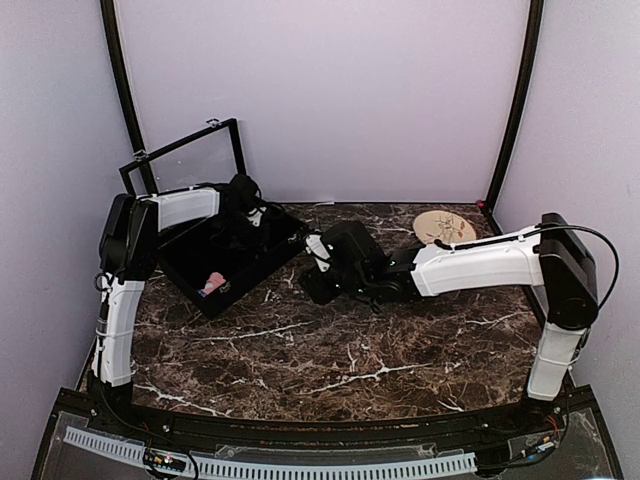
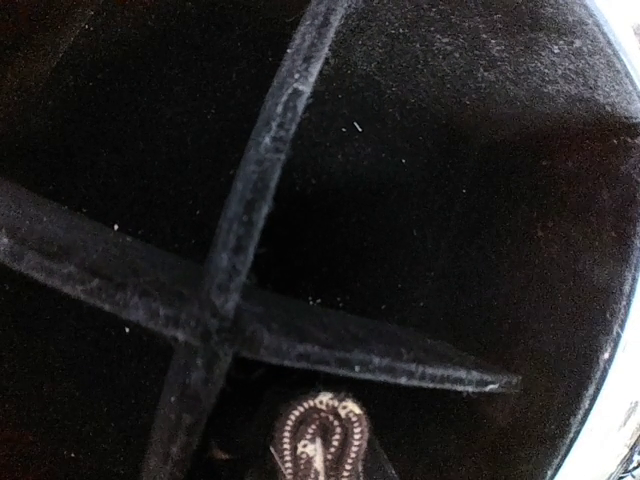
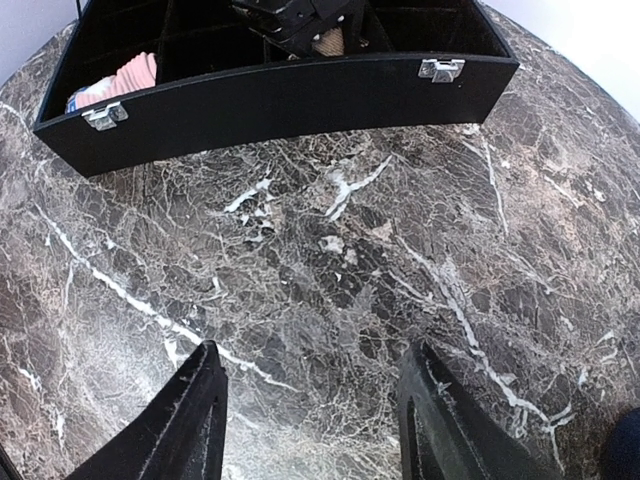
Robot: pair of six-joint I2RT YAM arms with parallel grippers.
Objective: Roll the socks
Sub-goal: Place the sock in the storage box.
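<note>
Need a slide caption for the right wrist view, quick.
Right gripper open over the marble table, facing the black divided box with the pink sock in its leftmost visible compartment.

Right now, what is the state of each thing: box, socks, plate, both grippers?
box: lid open, tilted back.
pink sock: bunched in an end compartment of the box.
patterned sock: in the box, mostly hidden.
plate: flat on the table, apart from the box.
left gripper: down in the box at the patterned sock, jaws unclear.
right gripper: open, empty, above the table.
</note>
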